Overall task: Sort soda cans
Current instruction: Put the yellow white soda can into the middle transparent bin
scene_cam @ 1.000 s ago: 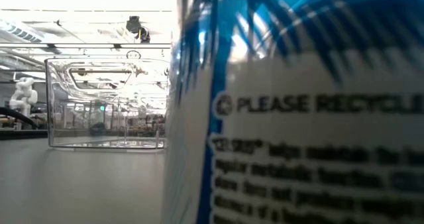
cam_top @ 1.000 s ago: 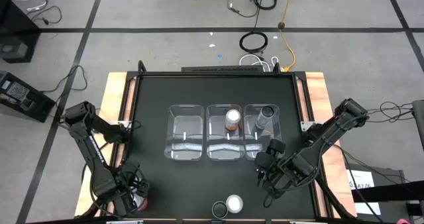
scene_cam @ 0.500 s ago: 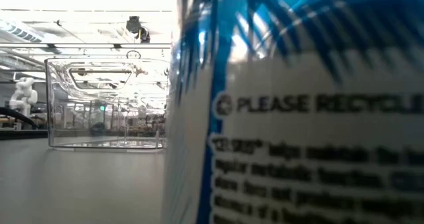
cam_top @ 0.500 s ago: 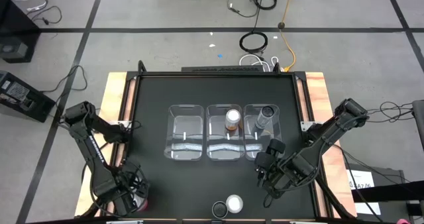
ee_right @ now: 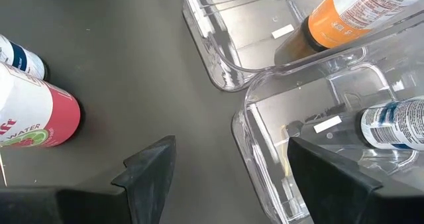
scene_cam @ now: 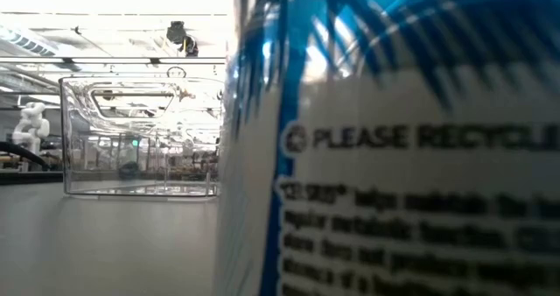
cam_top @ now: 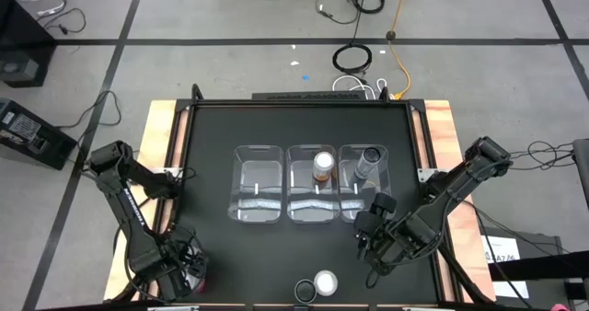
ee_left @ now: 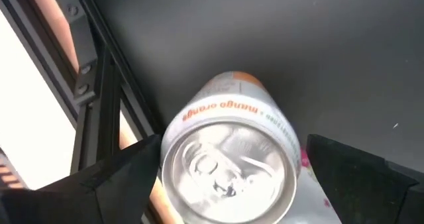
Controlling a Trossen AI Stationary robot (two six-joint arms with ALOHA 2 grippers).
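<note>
My left gripper (cam_top: 187, 276) is at the table's near-left corner, open around an upright can (ee_left: 228, 168) with a silver top, pale side and orange lettering; one finger (ee_left: 126, 177) stands on each side. My right gripper (cam_top: 375, 247) hovers open near the right bin's near corner, holding nothing. An orange can (cam_top: 323, 167) stands in the middle bin. A white-and-blue can (cam_top: 368, 162) stands in the right bin. A blue-and-white can (cam_top: 325, 282) stands at the near edge and fills the low view (scene_cam: 394, 138). The right wrist view shows a pink-red can (ee_right: 36, 114). My left gripper comes from above with a finger on either side of the can's top rim (ee_left: 165, 161). The can stands upright on the table. A thin pink strip shows between the rim and the other finger (ee_left: 358, 171). I cannot tell whether either finger touches the can.
Three clear rectangular bins stand side by side mid-table; the left bin (cam_top: 257, 196) holds no can. A black frame rail (ee_left: 99, 91) runs close beside the left gripper's can. Bare black table (cam_top: 294, 127) lies beyond the bins. Cables lie on the floor behind the table.
</note>
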